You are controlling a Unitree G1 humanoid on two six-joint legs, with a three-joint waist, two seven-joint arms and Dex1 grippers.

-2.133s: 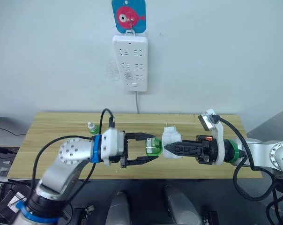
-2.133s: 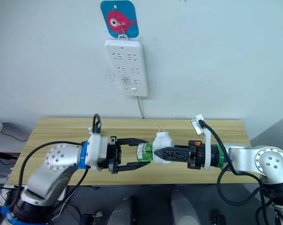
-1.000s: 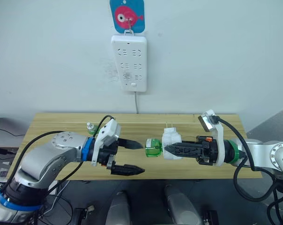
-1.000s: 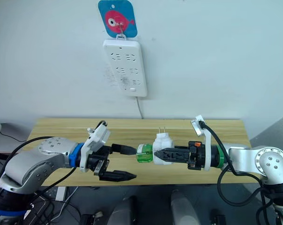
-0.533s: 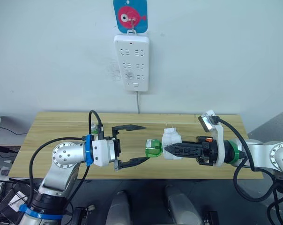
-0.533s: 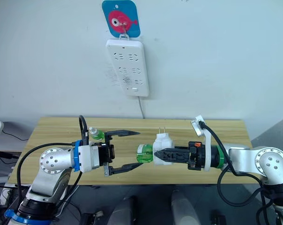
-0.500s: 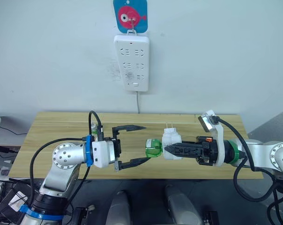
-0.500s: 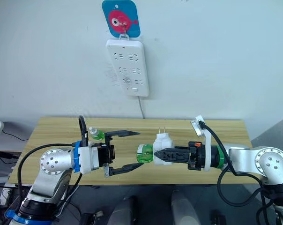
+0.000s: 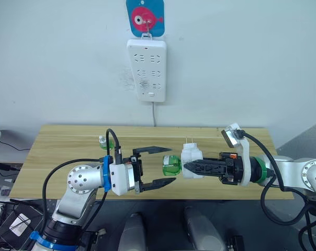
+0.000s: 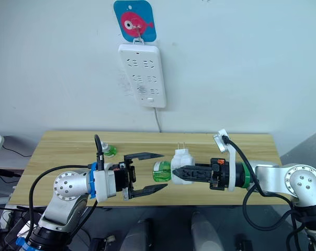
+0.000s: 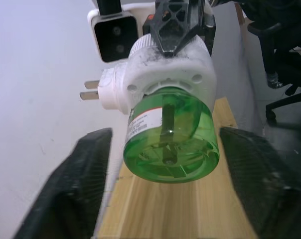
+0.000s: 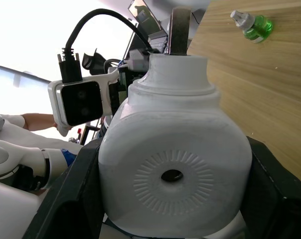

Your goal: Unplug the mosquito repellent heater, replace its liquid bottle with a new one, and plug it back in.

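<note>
Two hands, right hand (image 9: 188, 167) gripping heater (image 9: 191, 158)

From the head views the spare bottle (image 9: 103, 142) at the back of the table (image 9: 53, 151) is getting half blocked by the left arm's cable, and it's too small to make out anything of its label. The heater (image 9: 190, 157) is showing only its side there, with the right gripper (image 9: 192, 167) covering part of its body. In the left wrist view the fingers (image 11: 85, 174) are running off the lower edge and looking blurry, and the print on the bottle (image 11: 171, 134) isn't readable. In the right wrist view the heater is hiding that bottle completely, and both fingers (image 12: 80, 194) are getting cut off at the sides.
</note>
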